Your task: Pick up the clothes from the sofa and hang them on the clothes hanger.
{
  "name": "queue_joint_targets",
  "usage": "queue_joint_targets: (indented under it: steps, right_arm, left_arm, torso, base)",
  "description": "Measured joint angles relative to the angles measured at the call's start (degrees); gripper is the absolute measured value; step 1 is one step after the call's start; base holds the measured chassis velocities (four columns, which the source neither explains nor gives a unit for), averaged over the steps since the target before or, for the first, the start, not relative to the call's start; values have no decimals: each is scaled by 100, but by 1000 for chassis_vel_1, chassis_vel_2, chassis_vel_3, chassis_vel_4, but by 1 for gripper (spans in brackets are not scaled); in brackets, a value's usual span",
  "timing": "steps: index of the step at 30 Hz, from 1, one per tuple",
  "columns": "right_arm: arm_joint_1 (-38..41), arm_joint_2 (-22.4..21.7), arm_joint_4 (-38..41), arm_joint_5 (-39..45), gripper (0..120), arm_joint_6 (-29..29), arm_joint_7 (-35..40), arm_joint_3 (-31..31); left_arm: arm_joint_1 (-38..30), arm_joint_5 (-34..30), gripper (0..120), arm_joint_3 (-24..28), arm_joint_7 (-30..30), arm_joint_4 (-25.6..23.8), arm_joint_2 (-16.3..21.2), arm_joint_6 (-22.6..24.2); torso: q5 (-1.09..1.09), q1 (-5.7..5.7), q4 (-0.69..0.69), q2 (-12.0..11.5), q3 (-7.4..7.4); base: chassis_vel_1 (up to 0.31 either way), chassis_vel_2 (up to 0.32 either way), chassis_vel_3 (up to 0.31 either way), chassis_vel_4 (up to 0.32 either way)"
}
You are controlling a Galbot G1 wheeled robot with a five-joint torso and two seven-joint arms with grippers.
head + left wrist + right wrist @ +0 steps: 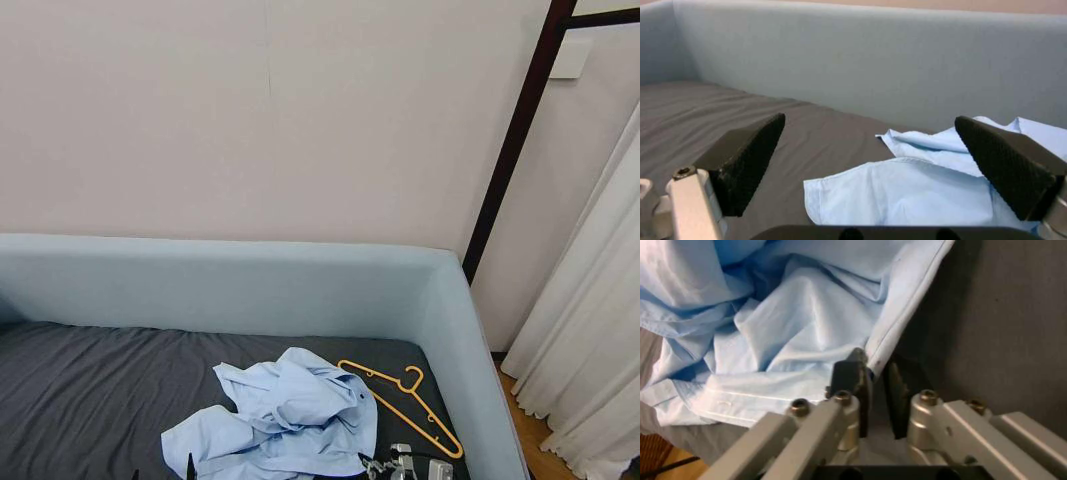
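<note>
Shirt (288, 420) on sofa (250, 285), right claw (873, 366) clamped on its hem, left claw (868, 119) spread wide nearby.

Nothing can be read: no text, label, brand, number or sign. The shirt (290, 420), the hanger (405, 395), the sofa (250, 285) and the wall (250, 120) carry no legible marks. The white plate (567, 62) high on the wall looks plain.
</note>
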Motion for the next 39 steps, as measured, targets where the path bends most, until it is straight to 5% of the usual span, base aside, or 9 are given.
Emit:
queue_joint_targets:
  steps: [3, 10, 24, 32, 39]
  right_arm:
    - [18, 1, 14, -4, 1, 0, 10, -18]
    - [55, -87, 141, -104, 0, 78, 2, -61]
    - [346, -1571, 1414, -1602, 0, 880, -220, 329]
    - [730, -2170, 1582, -2438, 0, 1905, -613, 406]
    - [1552, -2371, 1524, -2598, 0, 2592, -995, 204]
  left_arm:
    - [-2, 11, 100, 0, -4, 9, -16, -3]
    - [5, -12, 100, -27, -17, -34, 10, -8]
    - [17, -28, 100, 167, -82, -967, 482, 385]
    - [-3, -589, 100, 359, -179, -2059, 1249, 1211]
    - [-41, -1920, 100, 199, -420, -3263, 2418, 2252]
  torso:
    - [0, 0, 0, 0, 0]
    - [1, 0, 1, 0, 0]
    - [1, 0, 0, 0, 0]
    - [0, 0, -2, 0, 0]
    - [0, 0, 0, -1, 1]
  base:
    - [0, 0, 0, 0]
    - [0, 0, 0, 0]
    - [0, 0, 0, 0]
    - [0, 0, 0, 0]
    - [0, 0, 0, 0]
